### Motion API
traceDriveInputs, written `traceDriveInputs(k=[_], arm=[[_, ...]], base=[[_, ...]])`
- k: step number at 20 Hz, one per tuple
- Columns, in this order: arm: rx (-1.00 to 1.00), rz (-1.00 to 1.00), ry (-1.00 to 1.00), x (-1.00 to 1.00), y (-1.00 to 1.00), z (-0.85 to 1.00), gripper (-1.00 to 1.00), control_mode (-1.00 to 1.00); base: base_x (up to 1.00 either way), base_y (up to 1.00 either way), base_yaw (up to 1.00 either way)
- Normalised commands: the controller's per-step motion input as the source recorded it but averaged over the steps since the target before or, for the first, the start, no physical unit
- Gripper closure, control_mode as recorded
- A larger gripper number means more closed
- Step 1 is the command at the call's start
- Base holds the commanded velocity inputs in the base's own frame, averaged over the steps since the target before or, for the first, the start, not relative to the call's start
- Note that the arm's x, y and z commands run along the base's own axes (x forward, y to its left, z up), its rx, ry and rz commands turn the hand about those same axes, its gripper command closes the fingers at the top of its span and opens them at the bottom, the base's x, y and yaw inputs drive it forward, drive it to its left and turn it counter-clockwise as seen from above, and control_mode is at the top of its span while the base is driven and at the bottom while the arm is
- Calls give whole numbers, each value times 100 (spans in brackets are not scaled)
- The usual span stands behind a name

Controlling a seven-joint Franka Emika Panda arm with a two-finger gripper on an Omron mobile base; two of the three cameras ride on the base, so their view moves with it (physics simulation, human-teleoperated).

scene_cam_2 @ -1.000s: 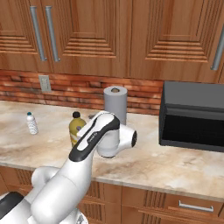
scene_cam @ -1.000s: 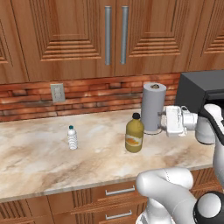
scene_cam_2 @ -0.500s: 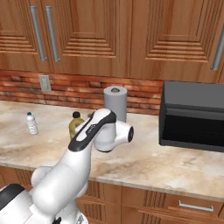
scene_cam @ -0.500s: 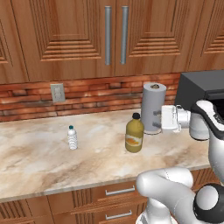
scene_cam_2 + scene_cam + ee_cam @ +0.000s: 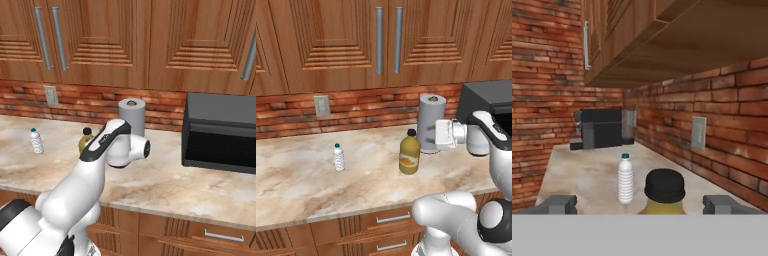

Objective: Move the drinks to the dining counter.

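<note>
The yellow juice bottle [image 5: 409,159] with a black cap stands on the marbled counter [image 5: 301,185] under the wall cabinets. The small white water bottle [image 5: 338,157] stands further left. My gripper [image 5: 436,134] hovers just right of the juice bottle at cap height, in front of the paper-towel roll. In the hand view my gripper [image 5: 641,206] is open, both fingertips [image 5: 559,204] spread wide, with the juice bottle's cap [image 5: 664,186] low between them and the water bottle [image 5: 626,178] beyond. My arm partly hides the juice bottle [image 5: 86,139] in the right base view. The dining counter is out of view.
A grey paper-towel roll [image 5: 431,122] stands right behind the hand. A black microwave [image 5: 220,132] sits to the right. A dark coffee machine [image 5: 602,128] stands at the counter's far end. The brick wall carries an outlet [image 5: 321,105].
The hand has turned and edged slightly left toward the juice bottle. Its jaws stay open. Neither bottle has moved.
</note>
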Motion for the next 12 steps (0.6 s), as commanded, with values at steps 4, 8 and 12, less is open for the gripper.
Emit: traceDriveInputs(k=[4, 8, 12], arm=[[0, 0, 0, 19, 11, -12, -100, -100], [0, 0, 0, 19, 12, -13, -100, -100], [0, 0, 0, 19, 10, -11, -100, -100]], base=[[0, 0, 0], [0, 0, 0], [0, 0, 0]])
